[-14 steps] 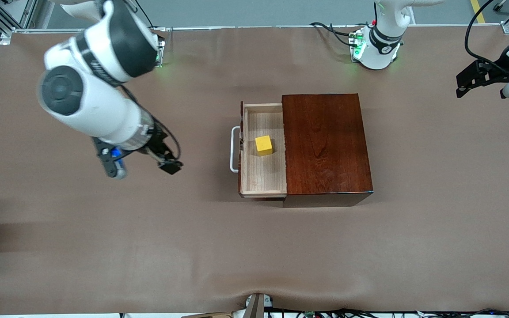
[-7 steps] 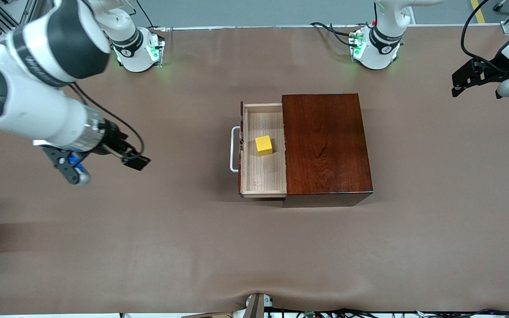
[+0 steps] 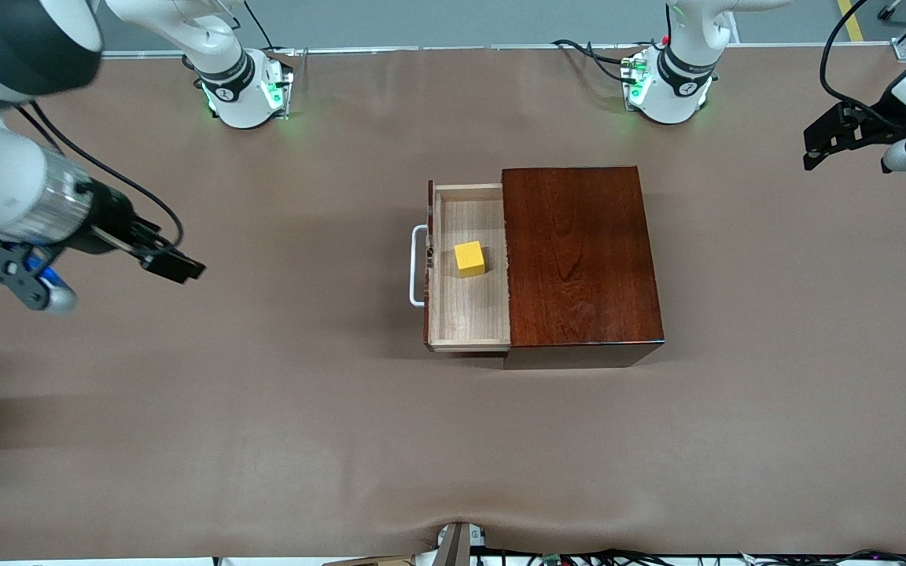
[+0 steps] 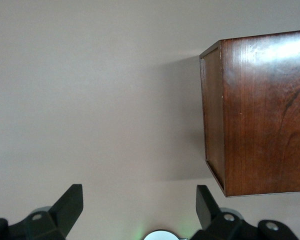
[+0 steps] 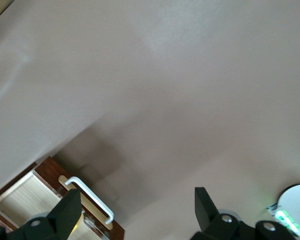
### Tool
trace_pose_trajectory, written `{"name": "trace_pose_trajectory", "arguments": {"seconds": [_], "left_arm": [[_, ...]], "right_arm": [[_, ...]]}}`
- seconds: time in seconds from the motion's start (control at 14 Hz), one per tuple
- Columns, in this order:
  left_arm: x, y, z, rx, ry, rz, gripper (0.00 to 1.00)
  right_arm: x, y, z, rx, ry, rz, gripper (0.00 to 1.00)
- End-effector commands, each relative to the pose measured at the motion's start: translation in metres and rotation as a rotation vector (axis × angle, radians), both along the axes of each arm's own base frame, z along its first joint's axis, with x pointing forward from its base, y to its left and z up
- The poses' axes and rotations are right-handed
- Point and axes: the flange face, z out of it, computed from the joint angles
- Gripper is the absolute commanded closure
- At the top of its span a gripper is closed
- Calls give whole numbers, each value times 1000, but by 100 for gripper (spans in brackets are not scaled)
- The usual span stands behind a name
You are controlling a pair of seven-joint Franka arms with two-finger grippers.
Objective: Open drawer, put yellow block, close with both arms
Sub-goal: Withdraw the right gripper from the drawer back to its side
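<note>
The drawer point(image 3: 465, 314) stands pulled out of the mahogany box point(image 3: 579, 259), its white handle point(image 3: 417, 266) toward the right arm's end. The yellow block point(image 3: 469, 259) lies on the drawer's pale floor. My right gripper point(image 3: 175, 266) is open and empty over bare table, well away from the handle. Its wrist view shows the handle point(image 5: 90, 197) and a corner of the drawer point(image 5: 17, 200) between open fingers point(image 5: 70, 207). My left gripper point(image 3: 824, 145) is open and empty at the left arm's end of the table. Its wrist view shows the box point(image 4: 260, 110).
The brown table mat point(image 3: 264, 409) spreads around the box. The two arm bases point(image 3: 244, 90) point(image 3: 669, 86) stand along the table edge farthest from the front camera. Cables lie by the left arm's base.
My right arm has swung away from the drawer toward its own end of the table, gripper empty. The block and drawer stay put. The left gripper has barely moved.
</note>
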Motion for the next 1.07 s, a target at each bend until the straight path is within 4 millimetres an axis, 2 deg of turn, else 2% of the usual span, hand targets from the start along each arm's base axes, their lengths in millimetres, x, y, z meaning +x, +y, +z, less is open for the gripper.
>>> {"name": "trace_pose_trajectory", "arguments": {"seconds": [0.0,0.21,0.36,0.64,0.71,0.86,0.93,1.0], "left_arm": [[-7,2,9,-23,-1,-9,0],[-8,1,9,-23,4,-9,0],[-9,2,10,-23,2,-8,0],[-7,-2,8,-33,6,2,0],[-6,-11,7,-67,10,-3,0],[-1,-46,10,-94,6,-18,0],[3,-79,10,-90,4,-17,0],[10,-112,1,-92,21,13,0]], "right_arm": [[-15,-23,25,-15,-20,51,0],[-28,-35,38,-82,-22,153,0],[-32,-57,45,-85,-38,270,0],[-32,-75,46,-68,-41,386,0],[-33,-83,47,-63,-45,416,0],[-36,-101,46,-51,-46,480,0],[-36,-121,44,-42,-50,510,0],[-35,-137,41,-31,-53,552,0]]}}
